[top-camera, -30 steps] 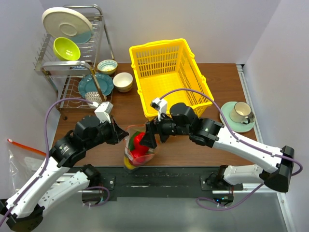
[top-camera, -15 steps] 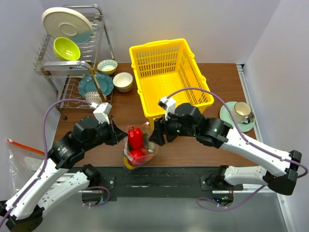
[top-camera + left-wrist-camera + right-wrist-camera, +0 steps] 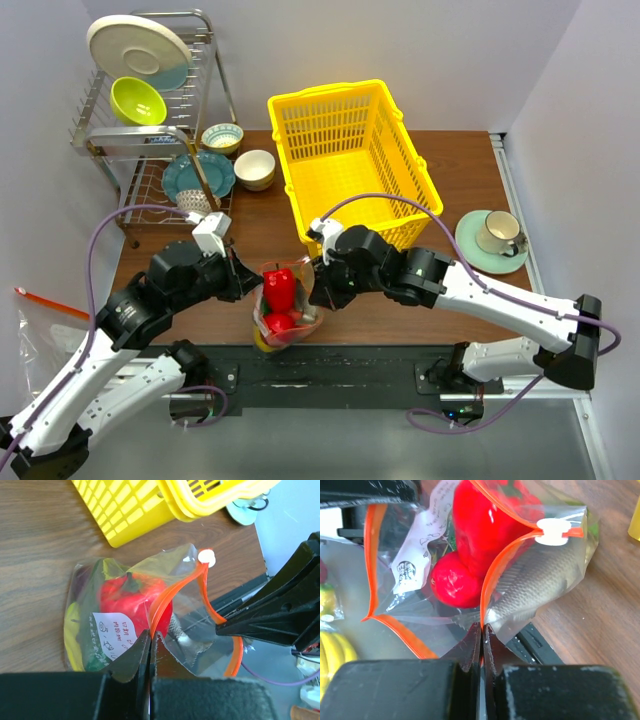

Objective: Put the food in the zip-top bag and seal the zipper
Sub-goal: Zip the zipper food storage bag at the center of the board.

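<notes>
The zip-top bag (image 3: 287,308) stands at the table's near edge between both arms, its mouth spread open. Inside it lies food: a red pepper (image 3: 280,285), a red apple (image 3: 279,322), a yellow banana (image 3: 262,341) and a grey scaly piece (image 3: 535,587). My left gripper (image 3: 150,633) is shut on the orange zipper (image 3: 167,592) at the bag's left rim. Shut on the zipper's other strip (image 3: 490,580), at the right rim, is my right gripper (image 3: 482,626). The white end piece (image 3: 553,531) sits where the two strips meet.
A yellow basket (image 3: 350,160) stands just behind the bag. A dish rack (image 3: 150,110) with plates and bowls fills the back left. A cup on a green saucer (image 3: 497,238) sits at the right. Another flat clear bag (image 3: 45,325) lies off the table's left side.
My right gripper left the pepper in the bag, drew back, then came in to the bag's right rim and shut on the zipper strip. The left gripper kept its hold.
</notes>
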Controlling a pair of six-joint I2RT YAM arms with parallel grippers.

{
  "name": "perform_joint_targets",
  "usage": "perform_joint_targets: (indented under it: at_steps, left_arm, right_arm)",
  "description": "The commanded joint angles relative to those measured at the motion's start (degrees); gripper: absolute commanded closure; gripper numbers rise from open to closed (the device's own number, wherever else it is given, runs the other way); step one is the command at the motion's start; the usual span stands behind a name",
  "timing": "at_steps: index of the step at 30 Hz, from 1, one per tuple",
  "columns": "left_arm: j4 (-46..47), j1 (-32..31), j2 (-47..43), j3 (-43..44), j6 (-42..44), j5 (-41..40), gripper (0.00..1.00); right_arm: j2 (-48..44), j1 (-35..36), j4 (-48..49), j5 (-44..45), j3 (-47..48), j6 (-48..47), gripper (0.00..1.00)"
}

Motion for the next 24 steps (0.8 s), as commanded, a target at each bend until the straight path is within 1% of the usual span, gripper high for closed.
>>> perform_joint_targets:
  at_steps: [1,2,6,8,13,18,19,20,21,23,24]
  left_arm:
    - [2.99,0.02,1.16,2.7,1.24,5.14,1.0]
    - [3.44,-0.06,1.43,2.79,1.24,7.5,1.0]
    - [6.69,0.02,2.66,2.88,1.07,12.61,1.0]
    - [8.88,-0.06,3.44,2.7,0.81,15.42,1.0]
    - [18.27,0.02,5.12,-2.13,-1.39,22.54,1.0]
    - [26.28,-0.24,8.28,-7.57,-2.79,26.94,1.0]
    - [28.56,-0.33,8.81,-8.02,-2.89,27.91,1.0]
    - [29.54,-0.59,9.86,-8.28,-2.89,28.18,1.0]
    - [29.98,-0.85,10.48,-8.2,-2.45,28.18,1.0]
    - [30.95,-1.99,12.58,-7.59,-1.57,28.44,1.0]
    - [31.21,-2.61,13.46,-6.54,-0.44,28.53,1.0]
  right_arm:
    - [-5.36,0.27,4.13,-1.07,3.47,2.66,1.0]
    - [-5.98,0.35,5.27,-0.99,3.56,3.02,1.0]
    - [-8.97,0.27,7.91,0.59,2.86,5.65,1.0]
    - [-10.98,0.27,10.71,1.73,1.72,7.85,1.0]
    - [-15.91,0.27,21.33,7.35,-8.73,16.18,1.0]
    - [-19.78,0.27,28.64,12.89,-19.09,23.14,1.0]
    - [-20.39,0.26,31.0,13.95,-20.42,24.98,1.0]
    - [-21.09,0.35,31.9,16.83,-21.66,25.78,1.0]
    - [-22.49,0.35,32.95,17.73,-23.84,26.31,1.0]
    - [-24.17,0.53,34.37,19.84,-25.09,26.75,1.0]
    - [-25.92,0.79,34.37,22.28,-25.88,26.58,1.0]
